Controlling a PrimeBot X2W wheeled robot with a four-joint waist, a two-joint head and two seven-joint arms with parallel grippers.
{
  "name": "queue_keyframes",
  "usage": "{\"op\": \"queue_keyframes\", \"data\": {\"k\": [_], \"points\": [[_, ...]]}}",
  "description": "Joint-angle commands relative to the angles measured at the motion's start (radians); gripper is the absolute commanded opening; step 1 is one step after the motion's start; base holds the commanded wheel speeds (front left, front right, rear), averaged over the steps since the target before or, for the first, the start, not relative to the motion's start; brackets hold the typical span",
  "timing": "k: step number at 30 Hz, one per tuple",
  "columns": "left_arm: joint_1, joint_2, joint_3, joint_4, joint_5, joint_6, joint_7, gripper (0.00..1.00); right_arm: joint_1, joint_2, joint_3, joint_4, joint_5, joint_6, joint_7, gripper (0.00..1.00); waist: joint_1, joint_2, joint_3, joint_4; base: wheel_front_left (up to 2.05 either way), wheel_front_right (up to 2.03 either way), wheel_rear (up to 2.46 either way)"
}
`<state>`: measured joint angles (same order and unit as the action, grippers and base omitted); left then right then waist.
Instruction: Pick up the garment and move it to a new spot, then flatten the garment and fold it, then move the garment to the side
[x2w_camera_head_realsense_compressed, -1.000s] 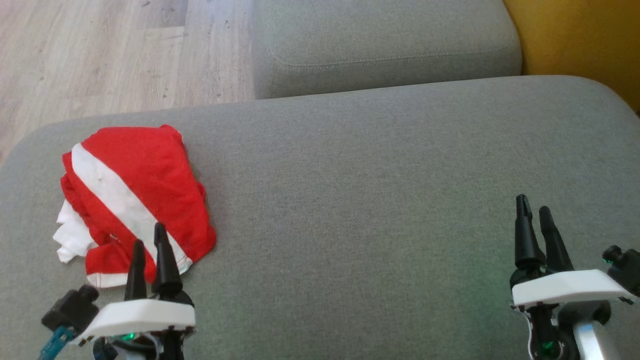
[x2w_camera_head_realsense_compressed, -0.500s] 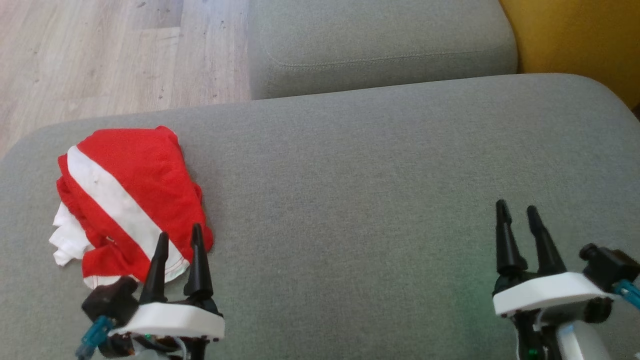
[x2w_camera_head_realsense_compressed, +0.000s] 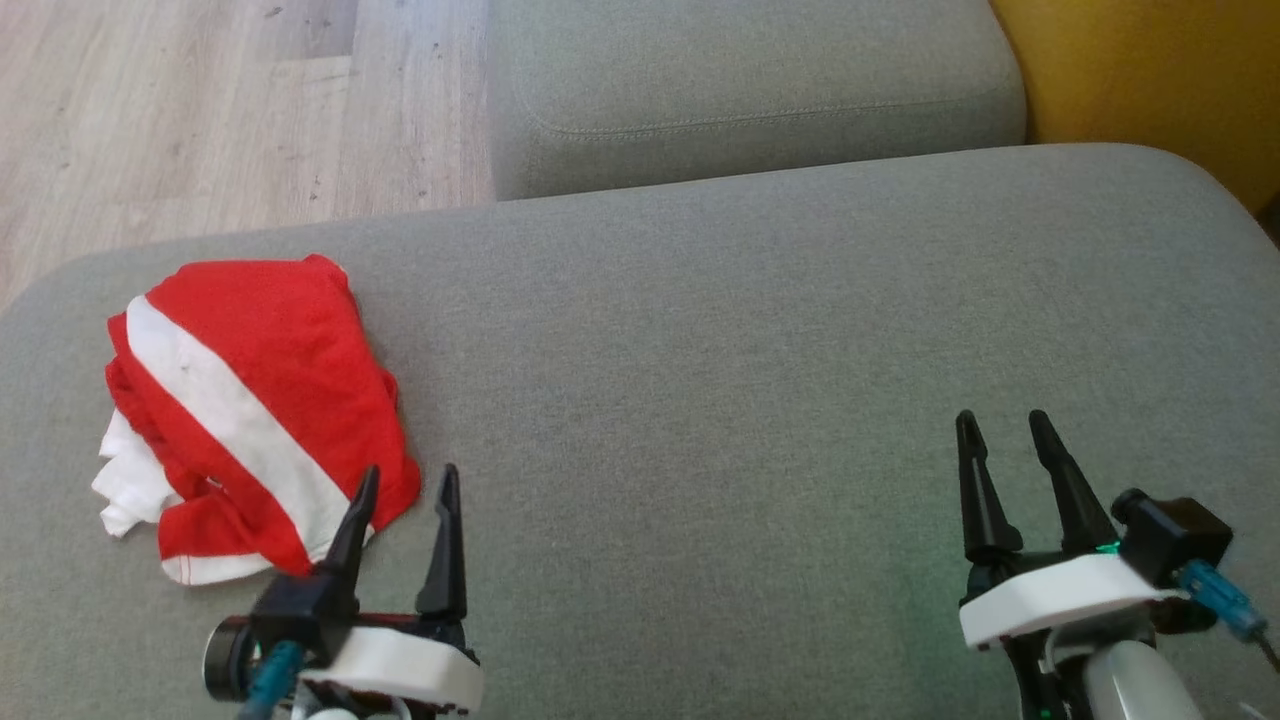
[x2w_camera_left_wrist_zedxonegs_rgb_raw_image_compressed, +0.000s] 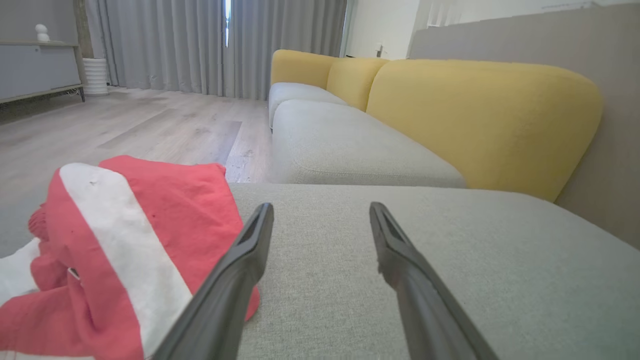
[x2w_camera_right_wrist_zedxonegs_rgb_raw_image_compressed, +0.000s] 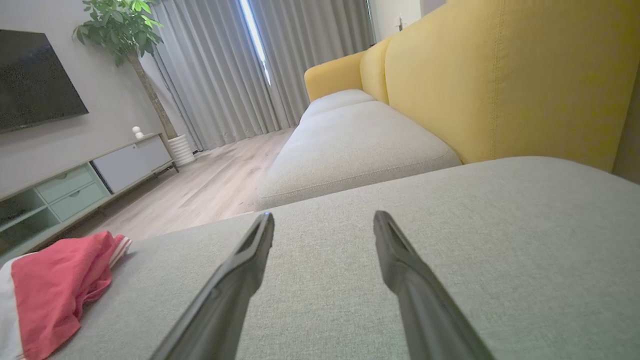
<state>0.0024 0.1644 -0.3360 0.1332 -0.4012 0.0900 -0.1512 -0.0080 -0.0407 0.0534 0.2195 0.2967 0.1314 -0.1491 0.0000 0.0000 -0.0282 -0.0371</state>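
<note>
Sitting bunched up at left end of grey cushion (x2w_camera_head_realsense_compressed: 700, 380): red-and-white garment (x2w_camera_head_realsense_compressed: 250, 400). Left gripper (x2w_camera_head_realsense_compressed: 411, 470) over cushion's near-left part, fingers spread, nothing between them. Right gripper (x2w_camera_head_realsense_compressed: 1001, 416) over cushion's near-right part, fingers also spread, empty.

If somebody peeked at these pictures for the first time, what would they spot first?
The bright red and white garment, bunched up on the left of the grey sofa seat. Next, the left gripper, open beside its near edge, and the right gripper, open over bare seat far right.
</note>
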Motion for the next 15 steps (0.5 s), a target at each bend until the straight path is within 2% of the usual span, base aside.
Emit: {"op": "queue_keyframes", "data": {"k": [1, 11, 13, 15], "points": [[-0.066, 0.025, 0.004, -0.024, 0.042, 0.014, -0.016, 1.00, -0.051, -0.008, 0.021, -0.045, -0.046, -0.001, -0.017, 1.00, 0.0000, 0.0000, 0.000, 0.001, 0.00, 0.00, 0.00], [-0.086, 0.060, -0.084, -0.002, 0.164, 0.080, -0.045, 1.00, -0.047, -0.008, 0.041, -0.060, -0.210, -0.001, -0.047, 1.00, 0.0000, 0.0000, -0.005, 0.001, 0.00, 0.00, 0.00], [-0.084, 0.056, -0.088, -0.008, 0.162, 0.090, -0.051, 1.00, -0.048, -0.008, 0.048, -0.065, -0.225, -0.001, -0.052, 1.00, 0.0000, 0.0000, -0.005, 0.001, 0.00, 0.00, 0.00], [-0.070, 0.028, -0.058, -0.027, 0.109, 0.080, -0.060, 1.00, -0.044, -0.009, 0.058, -0.072, -0.215, -0.001, -0.061, 1.00, 0.0000, 0.0000, -0.005, 0.001, 0.00, 0.00, 0.00]]}}
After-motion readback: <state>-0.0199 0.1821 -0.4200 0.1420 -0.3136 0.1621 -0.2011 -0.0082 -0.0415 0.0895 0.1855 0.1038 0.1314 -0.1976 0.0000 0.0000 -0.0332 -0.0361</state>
